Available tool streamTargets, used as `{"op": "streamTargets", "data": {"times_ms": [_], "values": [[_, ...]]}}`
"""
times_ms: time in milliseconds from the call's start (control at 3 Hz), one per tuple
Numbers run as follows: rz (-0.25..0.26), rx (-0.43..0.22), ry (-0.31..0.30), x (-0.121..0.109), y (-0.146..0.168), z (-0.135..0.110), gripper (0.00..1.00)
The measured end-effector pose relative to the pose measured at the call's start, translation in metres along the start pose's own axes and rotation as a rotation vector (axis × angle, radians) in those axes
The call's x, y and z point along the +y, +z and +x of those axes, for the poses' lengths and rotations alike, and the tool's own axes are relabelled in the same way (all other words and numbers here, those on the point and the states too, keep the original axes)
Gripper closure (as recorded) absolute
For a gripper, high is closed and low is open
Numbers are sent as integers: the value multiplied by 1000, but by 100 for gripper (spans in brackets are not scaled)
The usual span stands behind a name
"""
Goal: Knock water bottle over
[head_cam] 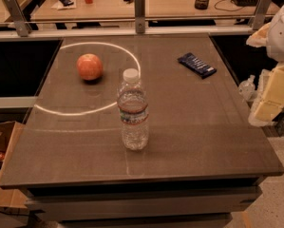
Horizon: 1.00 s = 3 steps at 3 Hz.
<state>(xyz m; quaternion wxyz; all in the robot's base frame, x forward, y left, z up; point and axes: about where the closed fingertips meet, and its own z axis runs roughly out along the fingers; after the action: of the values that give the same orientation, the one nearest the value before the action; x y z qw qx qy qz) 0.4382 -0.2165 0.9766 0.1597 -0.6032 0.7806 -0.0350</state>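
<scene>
The water bottle (132, 110) stands upright near the middle of the brown table (203, 127). It is clear ribbed plastic with a white cap and a thin reddish label band. My gripper (269, 96) is at the right edge of the view, beyond the table's right side, well to the right of the bottle and apart from it. It holds nothing that I can see.
A red-orange apple (89, 66) lies at the back left, behind the bottle. A dark blue snack bar (196, 64) lies at the back right. A small clear pump bottle (246, 87) sits off the table's right edge. A railing (139, 18) runs along the far side.
</scene>
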Motion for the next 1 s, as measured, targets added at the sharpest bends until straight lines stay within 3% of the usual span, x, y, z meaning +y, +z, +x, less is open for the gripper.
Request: {"op": "streamTargets", "data": {"times_ms": [333,667,1000], "values": [[0,0,0,0,0,0,0],[2,-88,102,4,0,3,0],[9,-250,272,14,17,21,0]]}}
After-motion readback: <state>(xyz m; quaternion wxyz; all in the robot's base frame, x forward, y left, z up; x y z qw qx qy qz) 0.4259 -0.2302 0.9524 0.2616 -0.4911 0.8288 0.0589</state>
